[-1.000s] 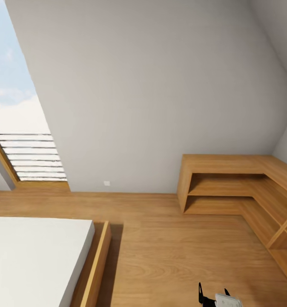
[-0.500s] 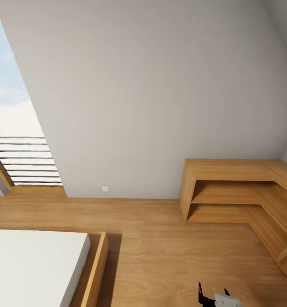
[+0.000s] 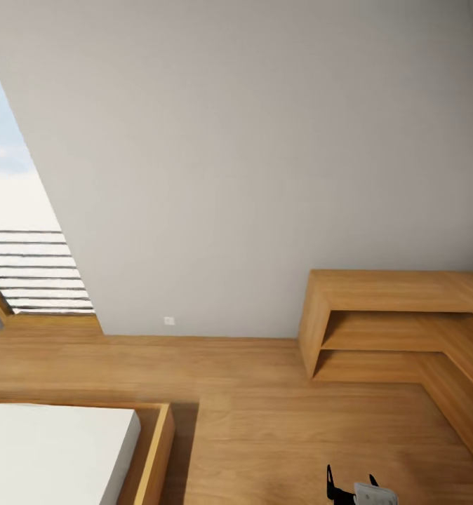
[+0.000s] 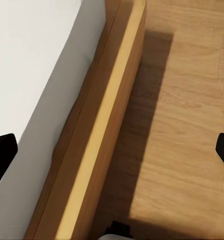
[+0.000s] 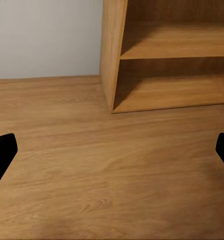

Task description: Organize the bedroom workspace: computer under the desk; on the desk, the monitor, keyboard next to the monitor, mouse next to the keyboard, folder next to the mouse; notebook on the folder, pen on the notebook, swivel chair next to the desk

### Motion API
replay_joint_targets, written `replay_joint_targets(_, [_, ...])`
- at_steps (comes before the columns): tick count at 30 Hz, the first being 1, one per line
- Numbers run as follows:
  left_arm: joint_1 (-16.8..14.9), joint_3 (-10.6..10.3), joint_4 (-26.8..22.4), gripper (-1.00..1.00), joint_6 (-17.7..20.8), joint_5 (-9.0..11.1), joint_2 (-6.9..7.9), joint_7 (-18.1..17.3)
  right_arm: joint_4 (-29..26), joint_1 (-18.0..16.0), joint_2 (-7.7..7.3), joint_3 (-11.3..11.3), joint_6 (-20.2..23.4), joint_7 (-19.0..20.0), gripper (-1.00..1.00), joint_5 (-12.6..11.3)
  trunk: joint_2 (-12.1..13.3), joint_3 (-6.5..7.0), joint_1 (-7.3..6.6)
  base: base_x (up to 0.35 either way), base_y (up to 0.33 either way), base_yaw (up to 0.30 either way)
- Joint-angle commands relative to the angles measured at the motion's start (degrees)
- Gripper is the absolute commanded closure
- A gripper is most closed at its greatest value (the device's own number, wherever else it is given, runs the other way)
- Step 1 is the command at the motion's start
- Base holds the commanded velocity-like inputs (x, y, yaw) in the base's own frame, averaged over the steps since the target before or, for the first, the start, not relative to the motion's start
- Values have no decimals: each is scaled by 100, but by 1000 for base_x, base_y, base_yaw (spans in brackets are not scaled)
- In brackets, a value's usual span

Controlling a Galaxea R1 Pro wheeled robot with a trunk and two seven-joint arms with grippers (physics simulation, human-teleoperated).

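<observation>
Our view drifts forward toward the wall and shelf unit point(image 3: 398, 330); both pincers hang apart, empty; we should turn steadily.

A plain grey-white wall point(image 3: 236, 154) slopes up over a warm wooden plank floor point(image 3: 264, 435), with a small white socket point(image 3: 169, 321) low on it. At the left a window point(image 3: 19, 231) shows pale sky behind horizontal slats. A light wooden L-shaped shelf unit point(image 3: 398, 330) fills the right corner, and a white mattress point(image 3: 50, 452) lies in a wooden bed frame point(image 3: 156, 449) at lower left
</observation>
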Motion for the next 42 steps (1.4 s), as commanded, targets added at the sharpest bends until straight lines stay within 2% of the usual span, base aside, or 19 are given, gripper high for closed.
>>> replay_joint_targets(1, [-4, -50, 3, -100, -13, 19, -1, 38, 12, -7, 0, 51, -23, 4, -100, -58, -8, -9, 5, 322, 0, 0])
replay_joint_targets(21, [-4, -50, 3, -100, -13, 19, 1, 51, 12, -7, 0, 53, -23, 21, -100, -58, -8, -9, 5, 322, -5, -19])
replay_joint_targets(42, [-4, -50, 3, -100, -5, 19, 7, 90, 12, -7, 0, 59, -23, 21, -100, -49, -8, 36, 5, 272, -209, -228])
